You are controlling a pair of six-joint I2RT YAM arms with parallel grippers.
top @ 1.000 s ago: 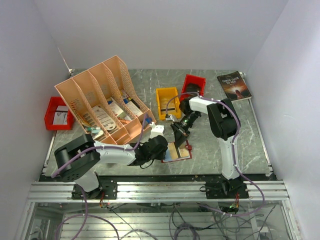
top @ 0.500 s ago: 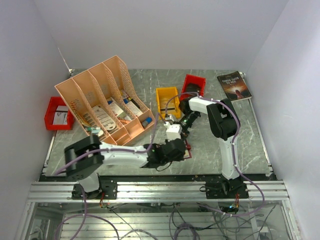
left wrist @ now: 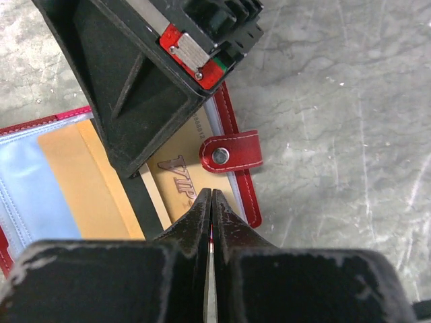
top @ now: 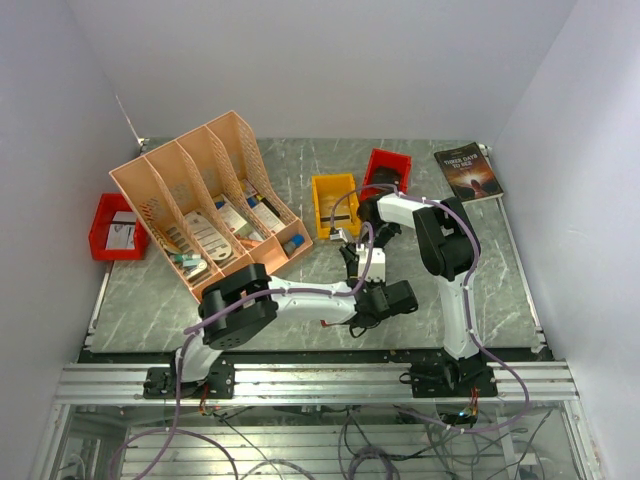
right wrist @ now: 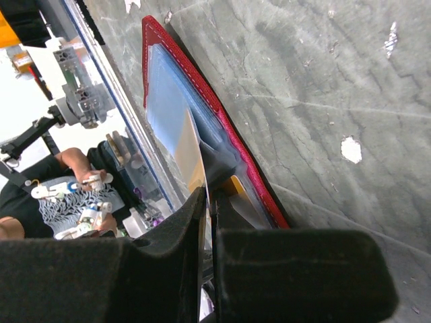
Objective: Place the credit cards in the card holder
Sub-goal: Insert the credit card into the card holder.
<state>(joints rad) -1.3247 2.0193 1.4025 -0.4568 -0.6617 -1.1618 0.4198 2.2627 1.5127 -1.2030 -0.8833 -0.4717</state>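
The red card holder (left wrist: 246, 198) lies open on the table, its snap tab (left wrist: 239, 149) pointing right. A tan "VIP" card (left wrist: 176, 168) sits in a clear pocket. My right gripper (right wrist: 207, 195) is shut on an orange-yellow credit card (right wrist: 192, 148) that stands on edge with its far end at the holder's (right wrist: 222, 118) pockets. Bluish cards (right wrist: 168, 94) fill pockets beyond. My left gripper (left wrist: 211, 195) is shut, its tips over the holder's near right corner beside the tab, with nothing seen between them. In the top view both grippers (top: 362, 295) (top: 355, 272) cover the holder.
A peach file organizer (top: 210, 200) with leaflets stands at the back left. A yellow bin (top: 335, 203) and a red bin (top: 385, 170) sit behind the grippers. Another red bin (top: 115, 225) is at the far left and a dark book (top: 468, 170) at the back right.
My left arm has swung right from beside the holder to its right side, and its gripper has closed. The right gripper has stayed over the holder with the card.
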